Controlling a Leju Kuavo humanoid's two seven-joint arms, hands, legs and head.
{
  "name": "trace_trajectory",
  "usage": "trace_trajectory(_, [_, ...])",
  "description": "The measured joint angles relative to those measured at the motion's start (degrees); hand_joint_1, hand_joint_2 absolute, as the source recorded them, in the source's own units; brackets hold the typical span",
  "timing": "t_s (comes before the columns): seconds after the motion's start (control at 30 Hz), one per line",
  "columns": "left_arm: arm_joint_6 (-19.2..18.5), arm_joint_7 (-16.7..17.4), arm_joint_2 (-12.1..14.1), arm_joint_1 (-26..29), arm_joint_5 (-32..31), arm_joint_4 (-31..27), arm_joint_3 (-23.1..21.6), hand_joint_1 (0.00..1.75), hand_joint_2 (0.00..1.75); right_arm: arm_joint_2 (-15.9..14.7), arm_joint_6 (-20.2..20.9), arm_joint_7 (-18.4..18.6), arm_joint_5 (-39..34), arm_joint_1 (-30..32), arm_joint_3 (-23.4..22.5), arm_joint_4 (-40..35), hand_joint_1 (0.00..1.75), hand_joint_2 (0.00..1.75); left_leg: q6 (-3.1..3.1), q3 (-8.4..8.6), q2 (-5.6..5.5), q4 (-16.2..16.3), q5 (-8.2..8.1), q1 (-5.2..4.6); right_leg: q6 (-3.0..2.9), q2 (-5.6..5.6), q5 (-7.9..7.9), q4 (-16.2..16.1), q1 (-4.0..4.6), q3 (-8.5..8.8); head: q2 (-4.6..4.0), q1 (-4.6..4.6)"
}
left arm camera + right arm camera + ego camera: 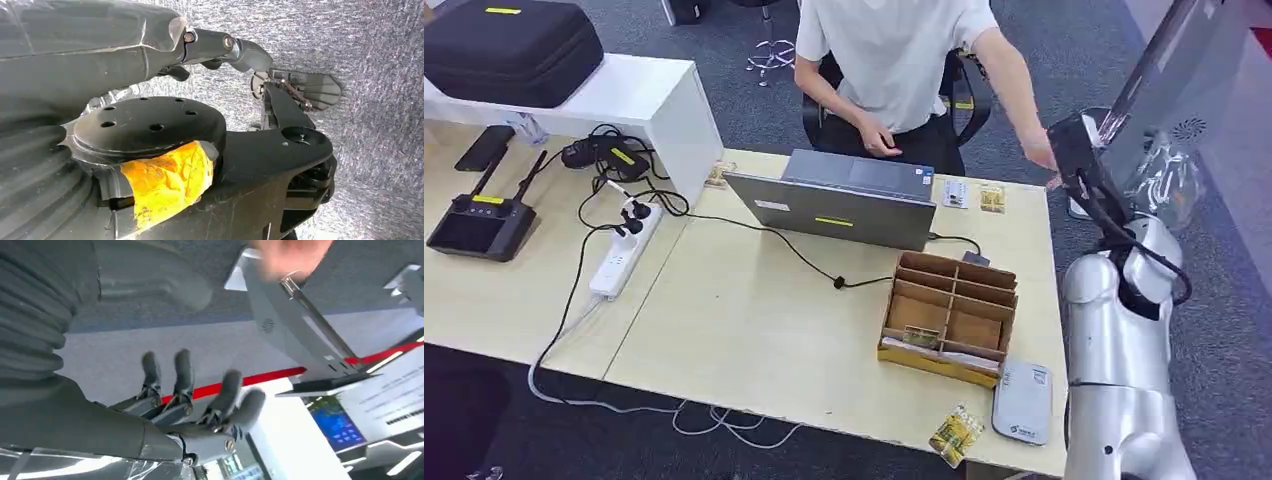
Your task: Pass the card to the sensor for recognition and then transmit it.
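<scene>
Right robot hand is raised beside the tall grey sensor stand with fingers spread and nothing in it, presumably because the person's hand reaching there took the card, which I can't spot.

Light wood table: laptop, wooden divider box, grey sensor pad, power strip, yellow packet.

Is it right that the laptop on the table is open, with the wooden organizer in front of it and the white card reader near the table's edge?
Yes. The laptop is open, lid up, as the head view shows. The rest holds: the wooden organizer sits in front of it, and the white card reader lies near the table's edge.
</scene>
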Motion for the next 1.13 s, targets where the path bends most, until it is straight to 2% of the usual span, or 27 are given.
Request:
trace_trajectory(0.33, [0.0, 0.1, 0.0, 0.0, 0.0, 0.0, -0.1, 0.0, 1.75, 0.0, 0.0, 0.0, 0.3, 0.1, -2.2, 1.2, 0.0, 1.75, 0.0, -0.01, 0.0, 0.0, 0.0, 0.0, 0.0, 0.0, 0.0, 0.0, 0.0, -0.04, 0.0, 0.0])
trace_trajectory(0.5, [-0.5, 0.2, 0.1, 0.0, 0.0, 0.0, -0.1, 0.0, 1.75, -1.2, -0.7, -0.2, -3.2, 0.4, -6.8, 1.6, 0.0, 1.75, 0.0, -0.03, -0.01, 0.0, 0.0, -0.01, 0.0, -0.02, 0.0, 0.0, -0.01, -0.08, 0.0, 0.02])
trace_trajectory(0.6, [-0.5, 0.8, 0.3, 0.1, 0.0, 0.0, 0.0, 0.0, 1.75, -3.7, -1.4, -1.4, -8.8, 1.6, -12.2, 1.8, 0.0, 1.75, 0.01, -0.04, -0.25, 0.1, 0.0, -0.01, 0.01, -0.27, -0.01, -0.1, -0.01, -0.04, 0.0, 0.0])
trace_trajectory(0.67, [-0.7, 1.9, 0.6, 0.1, 0.0, 0.0, 0.4, 0.0, 1.75, -6.3, -1.7, -3.4, -13.0, 2.9, -17.1, 2.1, 0.0, 1.75, 0.02, -0.14, -0.46, 0.1, -0.01, -0.01, 0.05, -0.45, -0.03, -0.1, -0.01, 0.04, 0.0, 0.0])
trace_trajectory(0.73, [-1.1, 2.8, 0.9, 0.2, 0.0, 0.0, 0.8, 0.0, 1.75, -8.6, -1.7, -5.8, -14.4, 4.3, -21.8, 3.1, 0.0, 1.75, 0.07, -0.2, -0.51, 0.1, -0.04, -0.05, 0.07, -0.5, -0.04, -0.1, -0.04, 0.02, 0.0, 0.0])
trace_trajectory(0.83, [-1.2, 3.9, 1.3, 0.2, 0.0, 0.0, 1.4, 0.0, 1.75, -11.6, -3.0, -6.9, -17.2, 6.3, -27.3, 4.3, 0.0, 1.75, 0.13, -0.14, -0.42, 0.1, -0.09, -0.06, 0.08, -0.38, -0.05, -0.1, -0.07, -0.03, 0.0, 0.0])
trace_trajectory(1.0, [-1.0, 4.9, 1.9, 0.8, 0.0, 0.0, 3.1, 0.0, 1.75, -18.7, -5.8, -13.4, -24.7, 13.4, -39.6, 11.4, 0.0, 1.75, 0.22, -0.22, -0.93, 0.1, -0.16, -0.03, 0.29, -0.89, -0.29, -0.2, -0.04, 0.14, 0.0, 0.02])
trace_trajectory(1.13, [-0.4, 4.9, 2.0, 1.3, 0.0, 0.0, 4.2, 0.0, 1.75, -22.2, -7.7, -17.8, -26.3, 21.0, -48.0, 18.9, 0.0, 1.75, 0.21, -0.24, -0.88, 0.1, -0.33, -0.04, 0.29, -0.83, -0.37, -0.2, -0.03, 0.11, 0.0, 0.0])
